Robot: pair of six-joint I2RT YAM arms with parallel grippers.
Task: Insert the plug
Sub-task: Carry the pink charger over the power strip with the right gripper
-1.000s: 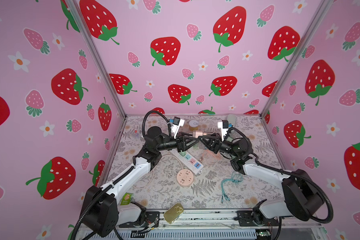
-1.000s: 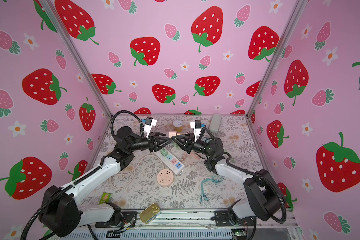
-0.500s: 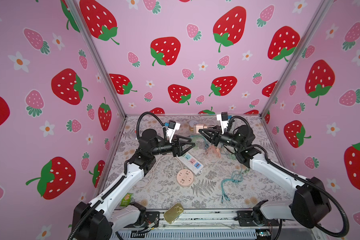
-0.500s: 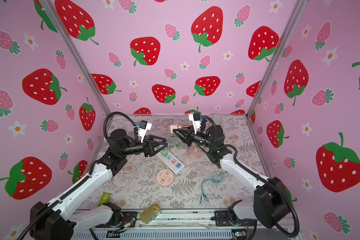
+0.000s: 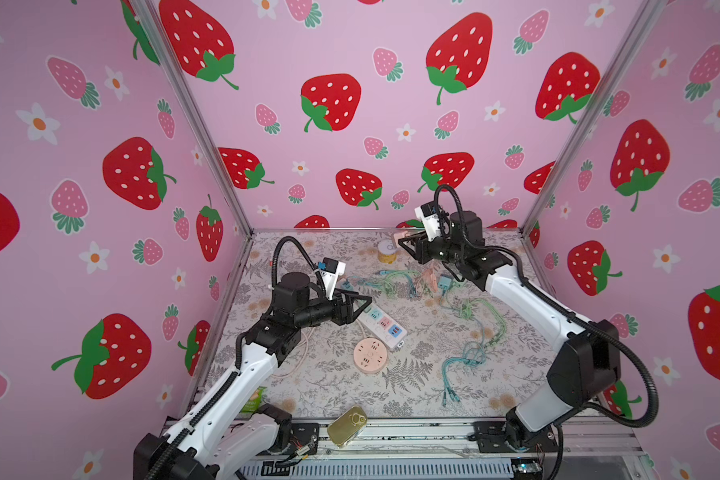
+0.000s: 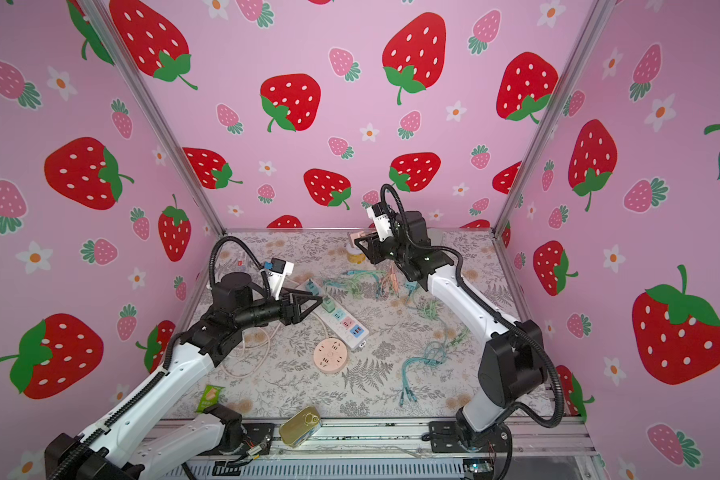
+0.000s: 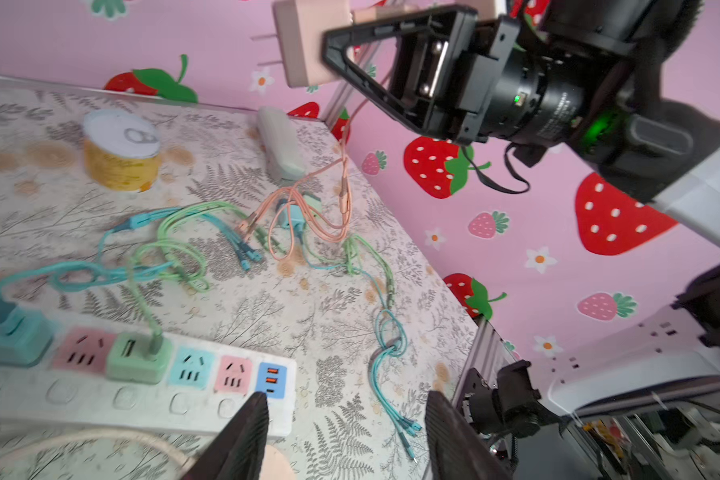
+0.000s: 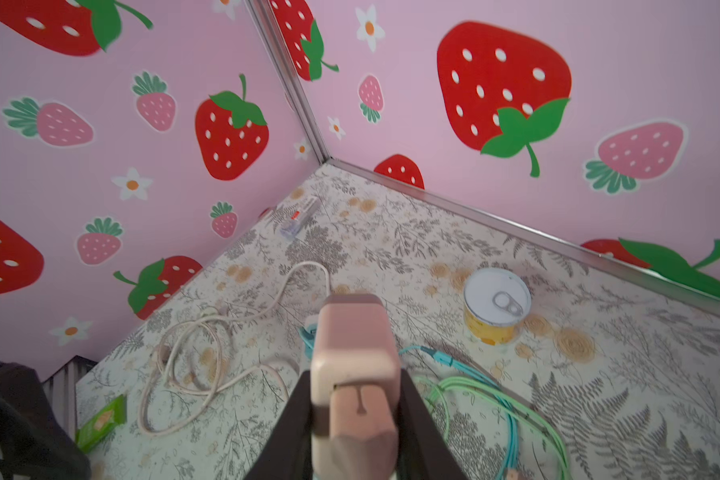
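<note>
Clamping the pink plug [image 8: 354, 345] between the fingers of the right claw [image 8: 356, 419], squeezing its two flat side faces toward the rear. Holding it high over the back of the bench [image 5: 329, 386], well apart from the white power strip [image 5: 381, 323] lying flat nearer the middle. Hovering the left claw [image 7: 346, 407] well above that strip's end by the blue USB block [image 7: 272, 380], with jaws apart and gripping nothing.

Judging the plug as light, rigid, smooth-sided plastic: standing up to a firm squeeze, yet probably sliding or twisting between the pads when pressed into a tight socket. Judging the broad side faces, close to the body's middle, as the place for taking hold, leaving the front face and its two thin prongs [image 7: 267, 50] clear. Allowing for the peach cable [image 7: 344, 166] hanging from the rear, soft and likely tugging only a little.

Aiming the prongs roughly level toward the left arm's side, as seen in both top views, not down at the sockets. Looking blocky, with no clearly long side showing; treating the line from rear face to prongs as the working axis, now lying near horizontal along the claw's reach. Probably needing a tip-down turn before meeting a free socket, such as the pink one [image 7: 232, 374] or the blue one [image 7: 190, 370] next to the green adapter [image 7: 140, 359].
</note>
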